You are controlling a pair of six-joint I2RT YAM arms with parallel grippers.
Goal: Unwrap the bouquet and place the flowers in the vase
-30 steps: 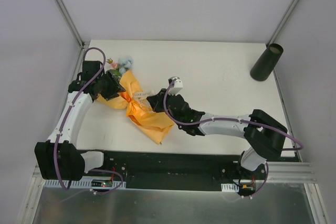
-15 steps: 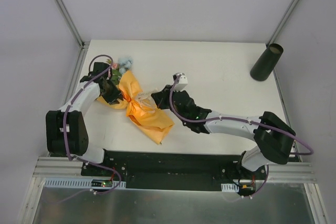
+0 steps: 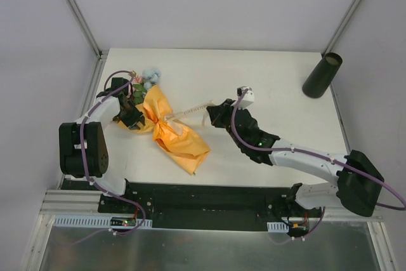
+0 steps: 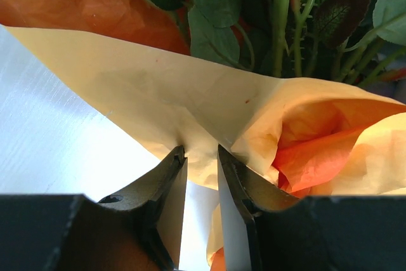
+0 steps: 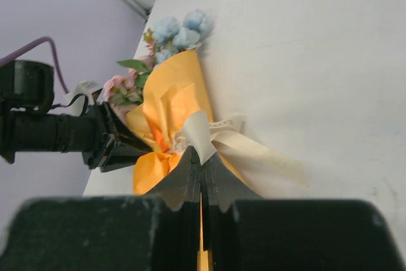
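The bouquet [image 3: 171,132] lies on the left of the table in crinkly orange paper [image 4: 190,99]. Its flowers [image 3: 146,79] poke out at the far end, pale blue and pink blooms [image 5: 181,28] on green stems [image 4: 282,23]. My left gripper [image 3: 131,117] sits at the bouquet's left side; in the left wrist view its tips [image 4: 200,152] are parted over the paper. My right gripper [image 3: 213,113] is shut on the cream ribbon [image 5: 200,132], which stretches taut [image 3: 189,112] from the bouquet's waist. The dark vase [image 3: 322,75] stands at the far right corner, away from both grippers.
White table [image 3: 273,87] with metal frame posts at the far corners. A black base rail [image 3: 203,198] runs along the near edge. The left arm's purple cable [image 3: 111,84] loops beside the flowers.
The right gripper has pulled rightward with the ribbon, drawing it out into a taut line. The left gripper has closed partway over the paper, and the left arm has come down.
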